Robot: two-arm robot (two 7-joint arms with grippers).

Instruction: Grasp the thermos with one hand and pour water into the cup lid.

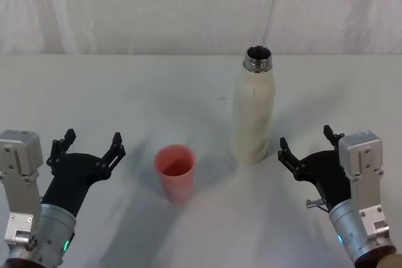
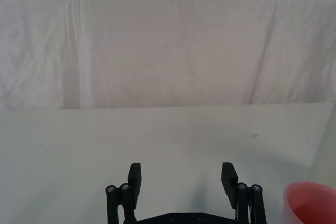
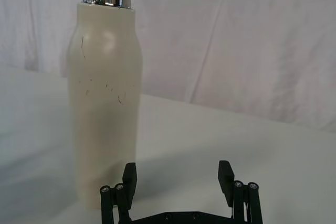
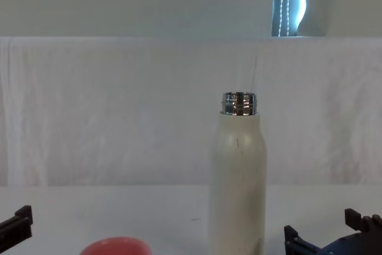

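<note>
The cream-white thermos stands upright right of the table's middle, its steel neck uncapped; it rises tall in the chest view and the right wrist view. The pink cup lid stands upright to its front left, its rim also at an edge of the left wrist view and low in the chest view. My right gripper is open, just right of the thermos base and apart from it. My left gripper is open, left of the cup lid, holding nothing.
A white cloth covers the table and hangs as a backdrop behind it. A bright window strip shows above the backdrop. Bare cloth lies between and beyond the two objects.
</note>
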